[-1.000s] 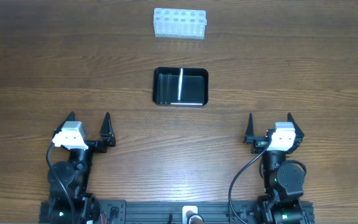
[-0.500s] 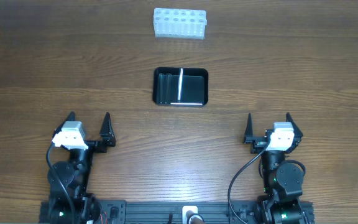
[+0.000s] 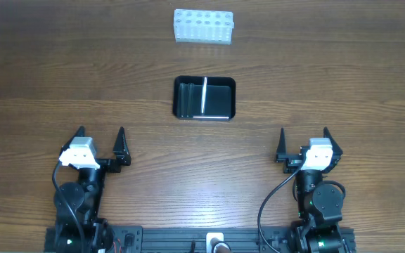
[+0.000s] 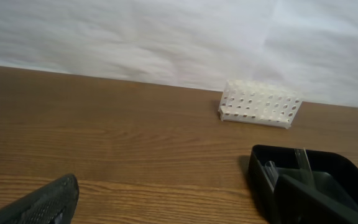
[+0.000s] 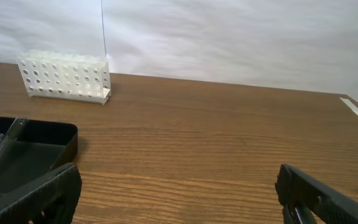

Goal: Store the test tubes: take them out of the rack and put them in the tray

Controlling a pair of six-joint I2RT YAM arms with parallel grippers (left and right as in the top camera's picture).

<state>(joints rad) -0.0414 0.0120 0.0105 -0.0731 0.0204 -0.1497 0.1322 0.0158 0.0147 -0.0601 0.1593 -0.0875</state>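
A lab bench: wooden table [image 3: 329, 84], white backdrop [image 4: 135, 37], test-tube rack [image 3: 203, 27].

Bright, even light from above on the wooden table [image 3: 343, 77]; shadows soft and short, tight against the black tray [image 3: 185, 105] and white rack [image 3: 202, 27] ahead of the left gripper [image 3: 101, 131]. Pale sheen on the tray floor. White backdrop [image 4: 135, 37] beyond the rack brightly lit, faintly mottled.

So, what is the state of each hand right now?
Left hand: open, holding nothing.
Right hand: open, holding nothing.
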